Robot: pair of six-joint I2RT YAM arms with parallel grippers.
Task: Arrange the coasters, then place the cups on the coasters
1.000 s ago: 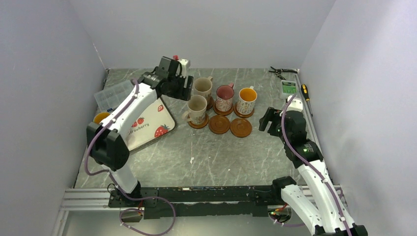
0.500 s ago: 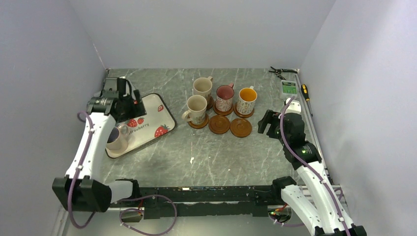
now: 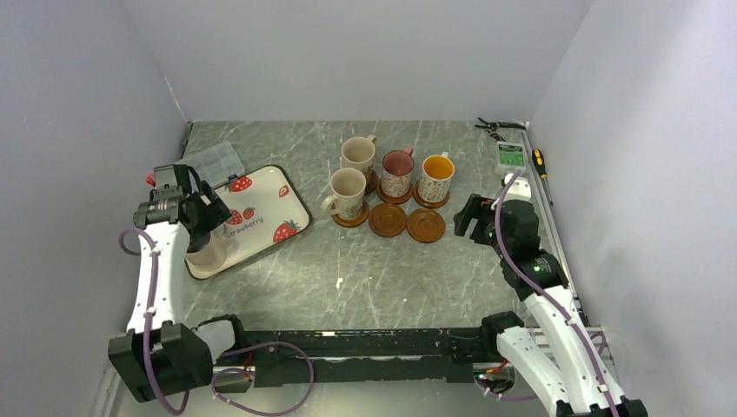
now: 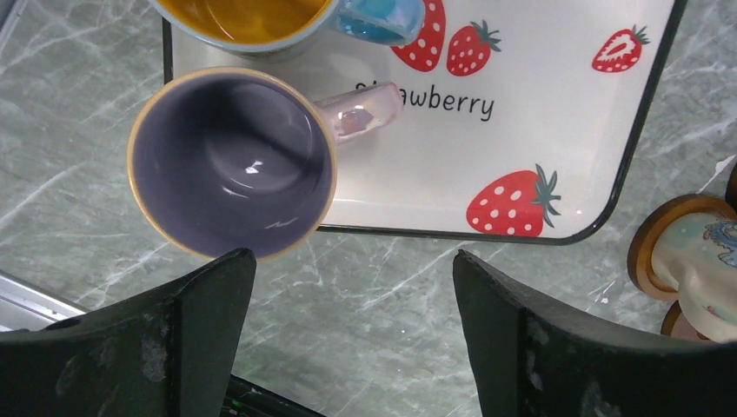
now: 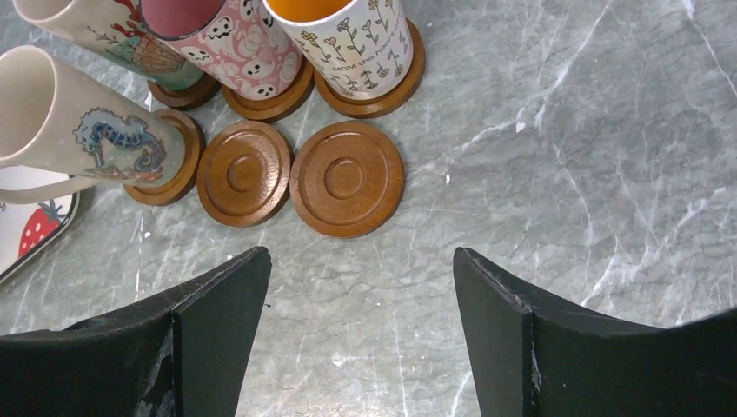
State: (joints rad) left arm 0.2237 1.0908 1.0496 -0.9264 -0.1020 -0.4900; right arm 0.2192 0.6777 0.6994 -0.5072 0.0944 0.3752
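Six brown coasters lie in two rows mid-table. Three cups (image 3: 397, 171) stand on the back row and a cream seahorse cup (image 3: 348, 191) on the front left coaster. The other two front coasters (image 3: 388, 219) (image 3: 426, 225) are bare, also in the right wrist view (image 5: 243, 172). A lavender-inside cup (image 4: 233, 161) and a blue cup with orange inside (image 4: 243, 22) stand on the strawberry tray (image 4: 565, 130). My left gripper (image 4: 352, 256) hangs open just beside the lavender cup, holding nothing. My right gripper (image 5: 361, 252) is open, near the bare coasters.
A clear plastic box (image 3: 202, 163) sits behind the tray (image 3: 269, 204). Pliers (image 3: 497, 127), a screwdriver (image 3: 540, 161) and a small green-labelled device (image 3: 511, 155) lie at the back right. Grey walls close in the table on three sides.
My left arm swung from beside the back cups leftward and nearer, over the tray's near-left corner, its jaws spreading wider. The right arm stayed put.
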